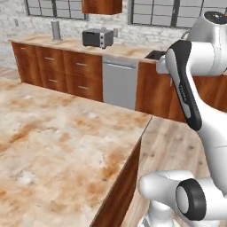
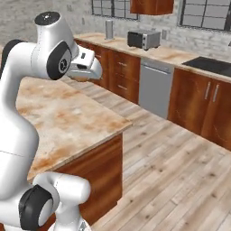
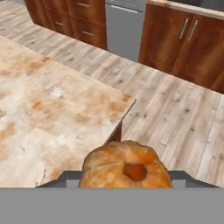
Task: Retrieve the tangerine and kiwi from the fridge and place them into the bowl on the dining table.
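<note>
1. Holding the small orange-brown round tangerine [image 3: 126,165] right now: the hand [image 3: 126,177] has its two dark fingertips pinched on either side of the fruit, up in the air over the long marbled beige-and-orange stone desk [image 1: 53,146] on its reddish wood base, close to the desk's corner.
2. Biggest worry imo is the grip itself. The fruit is round and lumpy and it's only held by two narrow tips, so a quick swing of the arm or a jolt from the base could let it squirt out.
3. If it drops from this spot, the corner is bad news. The pale wood plank floor [image 3: 175,109] is right beside the edge, so a rolling tangerine could easily go over and end up somewhere the arm can't fish it out.
4. Letting go early would be the same story: flat stone, nothing to stop a ball. It needs to be low and right over the bowl before the fingers spread.
5. The white arm is folded up tall just beside the desk edge, so driving or reaching further could clip the wood base or the stone top.
6. Squeezing harder to be safe might just pop it out sideways.
7. My read is the job's not even half done, since the kiwi still needs its own trip.
</note>
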